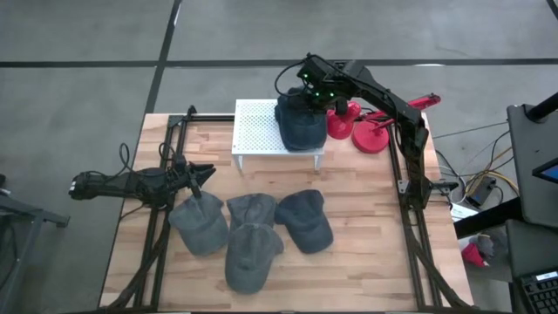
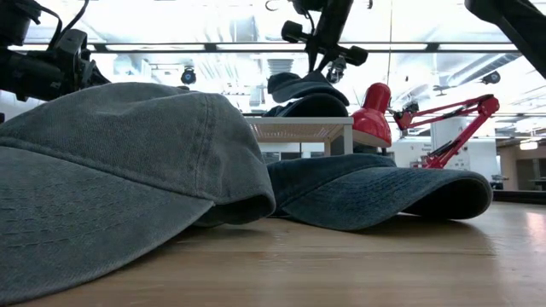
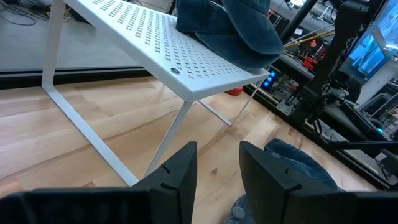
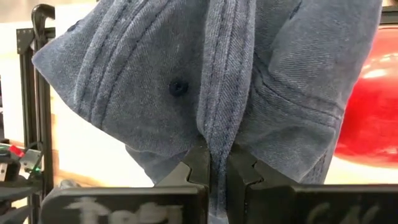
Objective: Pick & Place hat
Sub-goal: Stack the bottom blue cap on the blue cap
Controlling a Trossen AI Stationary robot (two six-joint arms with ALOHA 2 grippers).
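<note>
The right hand (image 1: 307, 94) hangs over the far end of the tabletop, above the white perforated metal stand (image 1: 253, 131), its fingers pinching a fold in the crown of a dark blue denim cap (image 1: 302, 125). The right wrist view shows the cloth clamped tight between the 2 pads, with a stitched eyelet just beside the fold. In the low view this cap appears lifted slightly over another dark cap-like shape on the stand; whether it touches that shape cannot be told. The step in hand looks like the placing: the cap is carried to the stand and is about to be set down.

The next move probably calls for lowering the cap until it settles on the stand, then spreading the fingers and lifting straight up so the soft cloth does not drag along. A red desk lamp (image 1: 370, 131) stands just beside the stand's right edge, so the retreat should stay clear of it.

The left hand (image 1: 196, 174) waits low near the tabletop's left side, fingers spread, holding nothing. 4 more faded grey-blue cotton caps (image 1: 253, 231) lie clustered on the light wooden tabletop (image 1: 366, 235) at its near middle, not yet moved.
</note>
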